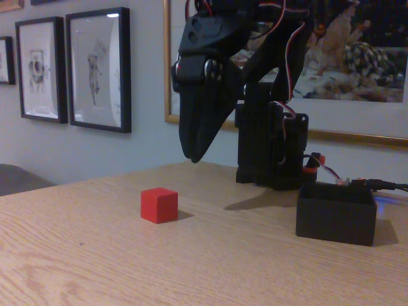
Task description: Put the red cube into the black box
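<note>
The red cube rests on the wooden table, left of centre in the fixed view. The black box stands on the table at the right, its opening facing up. My black gripper hangs in the air above and slightly right of the cube, pointing down, well clear of it. Its fingers look pressed together at the tip with nothing between them. The arm's black base tower stands behind, between the cube and the box.
Red and white wires run from the base toward the right edge behind the box. Framed pictures hang on the wall behind the table. The table's left edge runs diagonally at the far left.
</note>
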{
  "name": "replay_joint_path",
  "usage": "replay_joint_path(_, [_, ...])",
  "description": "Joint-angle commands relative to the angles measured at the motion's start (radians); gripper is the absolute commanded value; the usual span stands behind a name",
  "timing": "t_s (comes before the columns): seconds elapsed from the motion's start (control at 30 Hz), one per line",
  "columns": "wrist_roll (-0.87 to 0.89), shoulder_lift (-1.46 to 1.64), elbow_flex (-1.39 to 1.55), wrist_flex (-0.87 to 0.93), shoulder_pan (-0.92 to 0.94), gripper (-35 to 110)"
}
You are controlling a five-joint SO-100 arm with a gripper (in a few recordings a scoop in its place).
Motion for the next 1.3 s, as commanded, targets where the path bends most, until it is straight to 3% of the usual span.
replay_joint_path(0.0, [-0.003, -0.061, -0.031, 0.002, 0.012, 5])
replay_joint_path(0.27, [0.0, -0.218, -0.087, -0.026, 0.015, 9])
replay_joint_path(0.57, [0.014, -0.256, -0.156, -0.009, -0.021, 24])
replay_joint_path(1.27, [0.037, -0.405, -0.187, -0.091, -0.14, 25])
